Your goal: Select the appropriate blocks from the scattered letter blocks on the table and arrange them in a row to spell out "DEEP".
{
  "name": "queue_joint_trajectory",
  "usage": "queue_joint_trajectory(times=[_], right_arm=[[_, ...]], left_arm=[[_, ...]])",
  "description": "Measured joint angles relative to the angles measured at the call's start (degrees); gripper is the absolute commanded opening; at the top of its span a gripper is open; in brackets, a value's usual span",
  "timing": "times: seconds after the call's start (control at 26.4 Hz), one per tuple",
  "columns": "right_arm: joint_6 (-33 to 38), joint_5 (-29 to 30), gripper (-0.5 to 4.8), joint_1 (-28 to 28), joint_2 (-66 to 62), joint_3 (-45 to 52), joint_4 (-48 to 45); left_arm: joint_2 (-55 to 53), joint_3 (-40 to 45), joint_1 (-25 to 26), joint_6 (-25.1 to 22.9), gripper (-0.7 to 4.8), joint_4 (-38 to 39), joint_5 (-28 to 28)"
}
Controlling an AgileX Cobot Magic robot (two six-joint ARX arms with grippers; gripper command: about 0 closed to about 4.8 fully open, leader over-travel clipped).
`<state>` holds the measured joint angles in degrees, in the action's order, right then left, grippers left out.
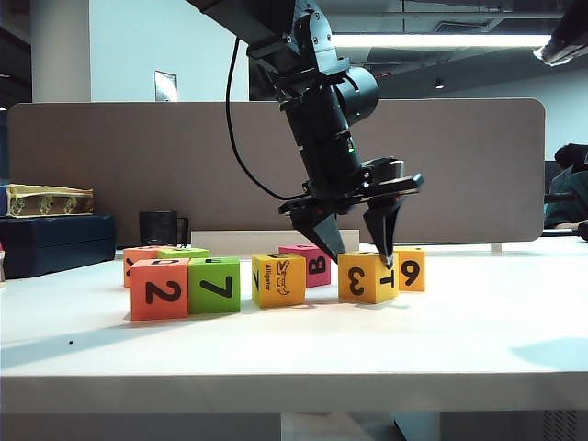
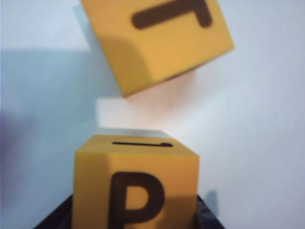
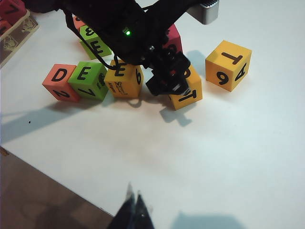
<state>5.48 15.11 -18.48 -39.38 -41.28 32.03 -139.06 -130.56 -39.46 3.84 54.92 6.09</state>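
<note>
Exterior view is showing the left gripper (image 1: 356, 253) reaching down from above onto the yellow-orange cube marked 3 (image 1: 365, 278), its two dark fingers (image 1: 384, 230) straddling the cube and grasping it on the white bench (image 1: 294, 344). That cube is sitting well back from the bench's front edge, to the right of a row made of the salmon cube marked 2 (image 1: 159, 289), the green cube marked 7 (image 1: 214, 285) touching it, and the yellow-orange alligator cube (image 1: 278, 279) just beside those. A small gap is separating the alligator cube from the grasped cube. The yellow-orange cube marked 9 (image 1: 410, 269) is resting just behind and to the right of the grasped cube, and a pink-red cube marked B (image 1: 313, 265) is lying farther back. Left wrist view is showing the grasped cube's P face between the fingers. Right wrist view is showing D, E and E on the row's tops, while the right gripper (image 3: 134, 210) is hanging above the bench's front edge, well apart from the cubes, its fingers clenched together on nothing.
</note>
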Motion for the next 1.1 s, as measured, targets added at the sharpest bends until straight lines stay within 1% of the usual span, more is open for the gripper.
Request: queue_joint_trajectory(times=[0.08, 0.15, 0.27, 0.3, 0.61, 0.8, 0.91, 0.95, 1.1], right_arm=[[0.0, 0.0, -0.05, 0.0, 0.0, 0.0, 0.0], [0.0, 0.0, -0.05, 0.0, 0.0, 0.0, 0.0], [0.0, 0.0, -0.05, 0.0, 0.0, 0.0, 0.0], [0.0, 0.0, -0.05, 0.0, 0.0, 0.0, 0.0], [0.0, 0.0, -0.05, 0.0, 0.0, 0.0, 0.0], [0.0, -0.02, -0.05, 0.0, 0.0, 0.0, 0.0], [0.0, -0.04, -0.05, 0.0, 0.0, 0.0, 0.0], [0.0, -0.02, -0.05, 0.0, 0.0, 0.0, 0.0], [0.0, -0.02, -0.05, 0.0, 0.0, 0.0, -0.02]], left_arm=[[-0.04, -2.1, -0.02, 5.05, 2.71, 0.59, -2.67], [-0.02, -5.2, 0.0, 8.07, 2.71, 1.88, -4.48], [0.17, -8.31, -0.02, 13.0, 2.71, 3.54, -4.79], [0.2, -9.18, -0.02, 15.69, 2.71, 5.01, -4.79], [0.17, -9.55, 0.0, 26.75, 2.72, 9.7, -4.72], [0.17, -9.55, 0.02, 32.59, 2.71, 10.64, -4.61], [0.17, -9.53, 0.07, 35.1, 2.71, 10.64, -4.76], [0.17, -9.51, 0.07, 37.11, 2.71, 10.54, -5.57], [0.17, -9.51, 0.07, 42.71, 2.71, 9.79, -8.72]])
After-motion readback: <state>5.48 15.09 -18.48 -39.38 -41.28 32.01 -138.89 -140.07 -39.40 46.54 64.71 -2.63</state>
